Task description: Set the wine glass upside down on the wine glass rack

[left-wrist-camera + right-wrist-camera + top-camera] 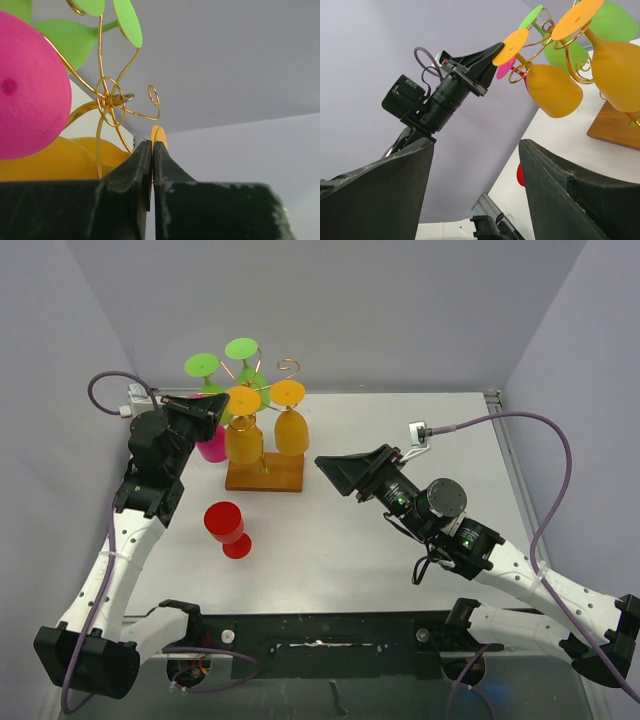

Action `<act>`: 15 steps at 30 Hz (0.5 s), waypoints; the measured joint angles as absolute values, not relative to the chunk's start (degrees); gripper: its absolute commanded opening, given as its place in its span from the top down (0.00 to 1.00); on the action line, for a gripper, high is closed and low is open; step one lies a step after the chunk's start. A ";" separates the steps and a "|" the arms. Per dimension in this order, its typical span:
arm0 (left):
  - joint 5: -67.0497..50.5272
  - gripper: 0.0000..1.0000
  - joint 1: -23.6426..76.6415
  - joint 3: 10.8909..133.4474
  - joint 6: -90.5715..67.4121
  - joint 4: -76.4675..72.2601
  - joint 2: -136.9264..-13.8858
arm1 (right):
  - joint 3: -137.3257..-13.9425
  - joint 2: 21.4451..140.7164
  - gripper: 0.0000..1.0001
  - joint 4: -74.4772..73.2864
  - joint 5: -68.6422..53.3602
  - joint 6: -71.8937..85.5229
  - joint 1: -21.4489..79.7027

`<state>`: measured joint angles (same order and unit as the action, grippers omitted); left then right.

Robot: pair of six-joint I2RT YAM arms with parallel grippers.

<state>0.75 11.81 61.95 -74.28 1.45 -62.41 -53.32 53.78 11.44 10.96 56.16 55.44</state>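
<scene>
Wine glass rack [264, 475] stood on the tabletop [420, 430], the left orange wine glass [243, 438] hanging bowl-down in its scroll. Left hand [152, 145] was pressed together on that glass's foot rim; right hand [475, 170] was spread, well apart. Likely best: check the stem sat deep in the curl, then let go and back out level, clear of the pink glass [212, 448].

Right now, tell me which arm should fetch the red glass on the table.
Right, probably. The right gripper is open and empty, nothing between it and the red glass. The left gripper is shut on the foot of an orange glass at the wine glass rack and must release first.
</scene>
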 measured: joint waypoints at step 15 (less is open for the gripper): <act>2.11 1.00 11.14 57.56 -74.56 4.12 -55.42 | -53.28 53.84 0.30 11.46 10.96 56.36 55.44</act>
